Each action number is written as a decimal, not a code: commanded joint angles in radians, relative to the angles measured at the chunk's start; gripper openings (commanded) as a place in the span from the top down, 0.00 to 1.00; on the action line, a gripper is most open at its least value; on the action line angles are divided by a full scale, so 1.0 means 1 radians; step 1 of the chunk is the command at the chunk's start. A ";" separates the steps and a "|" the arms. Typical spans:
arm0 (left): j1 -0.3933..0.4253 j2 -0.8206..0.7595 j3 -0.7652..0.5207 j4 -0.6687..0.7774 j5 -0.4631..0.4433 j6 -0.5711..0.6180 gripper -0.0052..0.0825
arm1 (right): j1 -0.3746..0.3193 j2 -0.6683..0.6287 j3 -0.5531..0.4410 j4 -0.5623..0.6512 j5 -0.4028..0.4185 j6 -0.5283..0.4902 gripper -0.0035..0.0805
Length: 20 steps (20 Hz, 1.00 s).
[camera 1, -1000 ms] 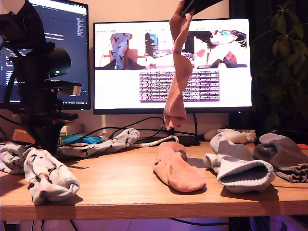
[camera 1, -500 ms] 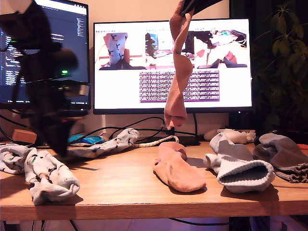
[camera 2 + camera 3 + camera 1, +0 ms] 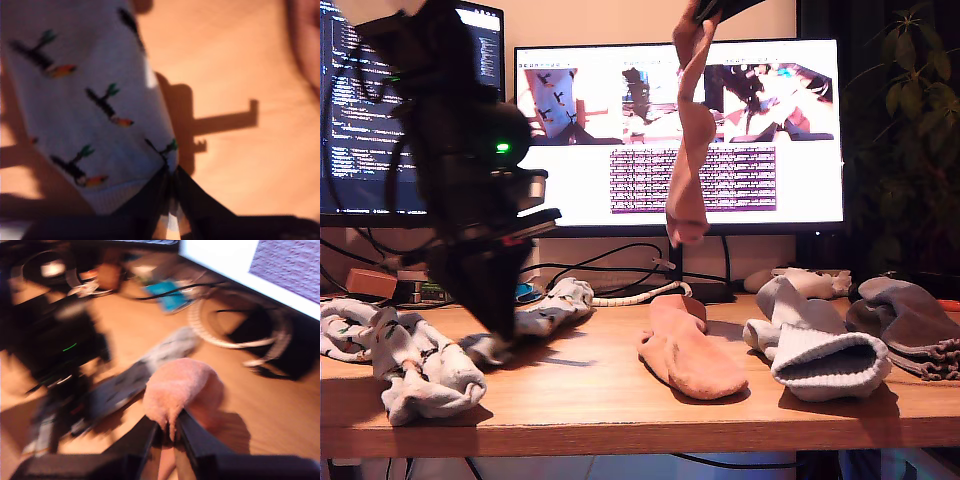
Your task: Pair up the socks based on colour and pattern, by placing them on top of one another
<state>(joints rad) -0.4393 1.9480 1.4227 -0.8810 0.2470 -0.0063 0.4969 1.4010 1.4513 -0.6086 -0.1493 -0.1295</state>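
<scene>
Pink sock (image 3: 687, 150) aloft; printed sock (image 3: 85, 100) pinched

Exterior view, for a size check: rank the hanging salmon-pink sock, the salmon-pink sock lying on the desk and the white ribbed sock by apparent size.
1. Hanging salmon-pink sock, stretched long.
2 and 3. White ribbed sock and lying salmon-pink sock: look alike; unranked.

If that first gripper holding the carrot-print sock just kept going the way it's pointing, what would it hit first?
Probably the wooden table: my first gripper, shut on the carrot-print sock, points down at it, with only that sock between. Depth is unclear.
</scene>
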 commanded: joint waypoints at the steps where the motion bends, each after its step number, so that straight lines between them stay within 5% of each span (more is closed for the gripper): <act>1: -0.017 0.028 -0.012 -0.022 0.029 -0.030 0.97 | -0.019 0.042 0.008 0.019 0.003 0.000 0.97; 10: -0.076 0.028 -0.012 -0.117 0.166 -0.069 0.97 | -0.028 0.226 0.008 0.129 0.000 0.058 0.97; 20: -0.123 0.028 -0.012 -0.098 0.172 -0.073 0.97 | -0.021 0.239 0.008 0.270 0.003 0.077 0.97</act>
<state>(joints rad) -0.5629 1.9484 1.4227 -0.9848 0.4175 -0.0757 0.4664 1.6421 1.4513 -0.3660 -0.1467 -0.0563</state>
